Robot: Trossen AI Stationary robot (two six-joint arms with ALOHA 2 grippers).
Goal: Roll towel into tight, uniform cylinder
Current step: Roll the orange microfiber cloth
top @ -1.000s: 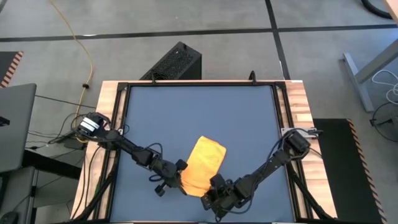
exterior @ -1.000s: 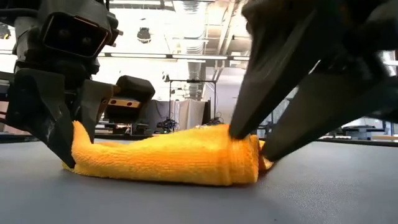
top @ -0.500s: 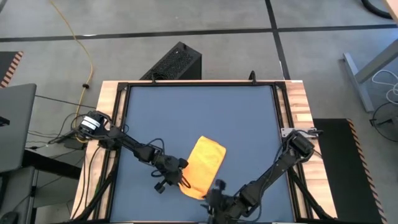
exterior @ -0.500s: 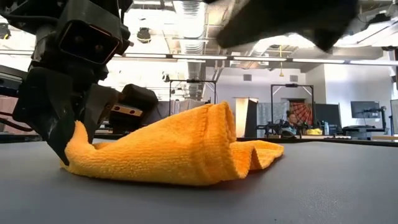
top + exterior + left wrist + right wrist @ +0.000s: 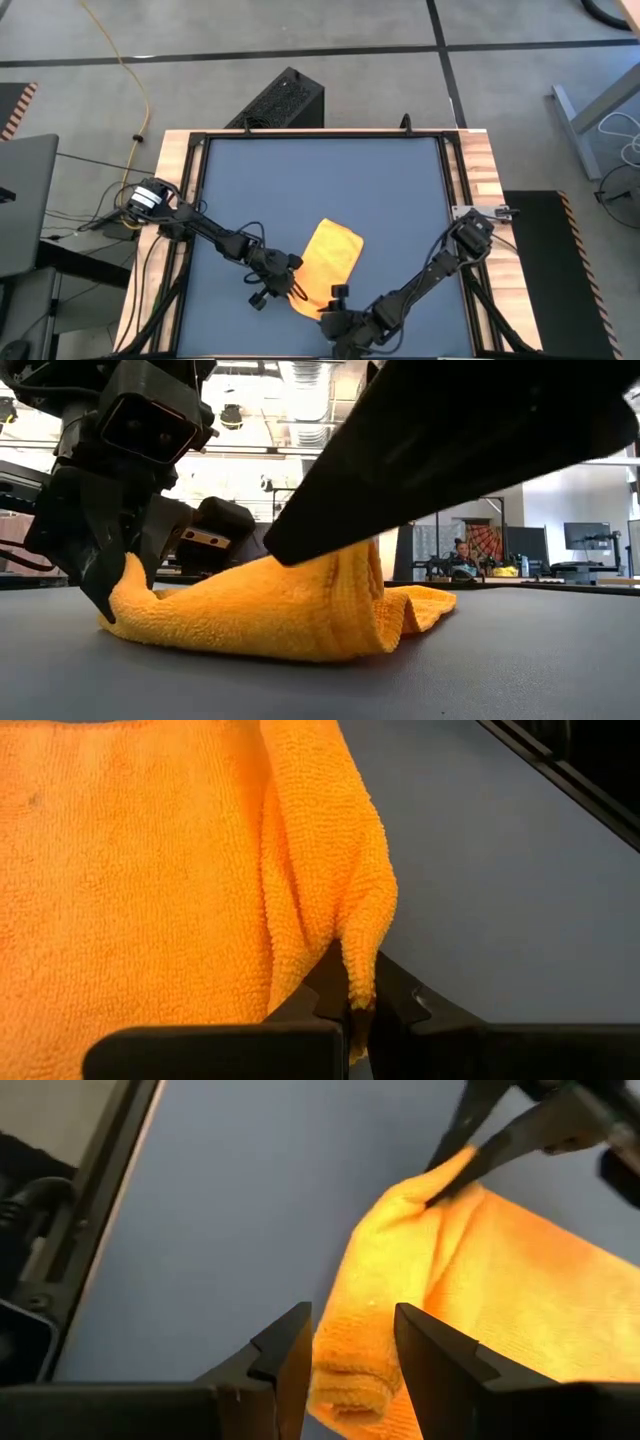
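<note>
1. We see one yellow towel lying near the front of the blue table, partly rolled.
2. The left gripper is pinched on one corner of the towel; the right gripper is open at the towel's edge, holding nothing yet.
3. We judge the cloth soft, light and floppy; it is best taken at the rolled edge.

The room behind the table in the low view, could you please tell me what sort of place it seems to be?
Probably a robotics lab or workshop: exposed ceiling ducts, equipment racks and a monitor stand behind the table, where a person sits at a bench.
</note>
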